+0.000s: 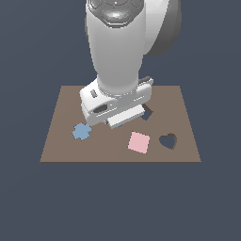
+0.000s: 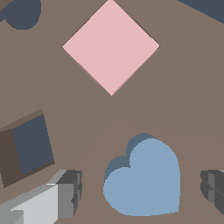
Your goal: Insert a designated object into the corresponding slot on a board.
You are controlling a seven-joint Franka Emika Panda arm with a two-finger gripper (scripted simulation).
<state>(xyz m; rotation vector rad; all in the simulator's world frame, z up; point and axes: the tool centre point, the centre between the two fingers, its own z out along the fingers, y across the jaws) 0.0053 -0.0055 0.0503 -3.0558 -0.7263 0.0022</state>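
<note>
The gripper [image 2: 141, 192] is hovering low over the blue heart [image 2: 144, 179], jaws apart and straddling it, nothing clamped. The heart is lying flat on the board [image 1: 61, 141], beside the pink square [image 2: 111, 46]. Farther off, the heart slot [image 1: 168, 140] is waiting empty. Closing off-centre on the lobes risks twisting the piece, leaving it misaligned for insertion.

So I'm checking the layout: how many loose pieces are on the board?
1: blue heart between the gripper fingers. The arm could hide more.
</note>
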